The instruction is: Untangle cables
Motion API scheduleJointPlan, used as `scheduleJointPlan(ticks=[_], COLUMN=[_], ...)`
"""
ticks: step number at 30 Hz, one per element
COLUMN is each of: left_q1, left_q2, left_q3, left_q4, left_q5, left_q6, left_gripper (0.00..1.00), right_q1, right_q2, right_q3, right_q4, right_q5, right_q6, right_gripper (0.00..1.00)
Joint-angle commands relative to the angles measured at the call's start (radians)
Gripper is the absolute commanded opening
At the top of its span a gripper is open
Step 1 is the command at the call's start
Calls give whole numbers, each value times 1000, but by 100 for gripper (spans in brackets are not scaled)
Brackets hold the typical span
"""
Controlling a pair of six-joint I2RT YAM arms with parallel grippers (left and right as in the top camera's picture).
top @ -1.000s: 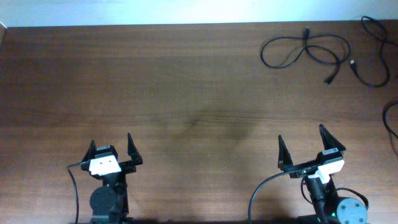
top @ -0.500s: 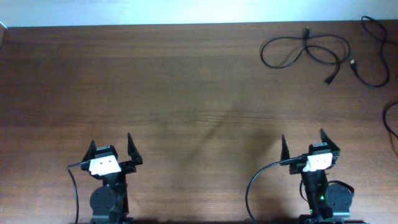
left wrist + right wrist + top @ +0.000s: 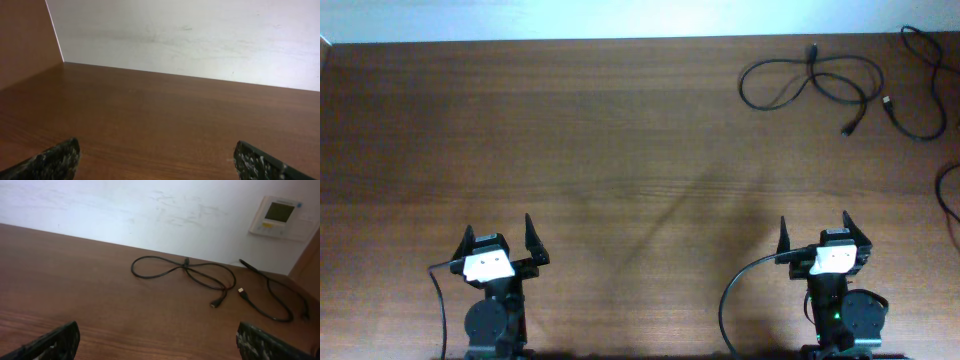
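The cables lie at the table's far right corner. One thin black cable (image 3: 807, 82) forms a crossed figure-eight loop, and a second cable (image 3: 917, 95) curves beside it near the right edge. The right wrist view shows the looped cable (image 3: 182, 270) and the second cable (image 3: 270, 302) far ahead, their small plug ends close together. My left gripper (image 3: 500, 232) rests at the near left, open and holding nothing. Open too, my right gripper (image 3: 815, 225) sits at the near right, well short of the cables. Bare wood fills the gap in both wrist views (image 3: 155, 147) (image 3: 157, 330).
A thicker black cord (image 3: 948, 200) enters at the right edge. Cords run from each arm base (image 3: 438, 300) (image 3: 728, 300). A white wall (image 3: 200, 40) backs the table, with a small control panel (image 3: 277, 216) on it. A wooden side panel (image 3: 25, 40) stands on the left.
My right arm has drawn back a little and turned from a slant to face straight up the table. The left arm and the cables have not moved.
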Motion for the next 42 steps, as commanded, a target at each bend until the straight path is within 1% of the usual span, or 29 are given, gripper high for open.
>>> scheduleJointPlan(ticks=[1,2,6,8,12,42], left_q1=[7,7,7,7,7,7], left_q2=[-6,-6,-6,-6,-6,-6], left_q3=[-2,-2,-2,-2,-2,-2], left_q4=[-5,-5,-5,-5,-5,-5], left_q5=[-22,-22,-22,-22,-22,-22], left_q6=[16,16,16,16,16,16], left_gripper=[98,98,98,98,98,98], right_q1=[-4,-4,-4,-4,-4,-4], right_q2=[-9,-8,-8,-9,-9,-8], right_q3=[-5,-5,-5,-5,-5,-5], right_q4=[-6,-6,0,0,-1,0], right_q5=[80,85,124,129,130,127], right_q6=[66,68,221,220,166,166], right_gripper=[99,99,99,99,99,99])
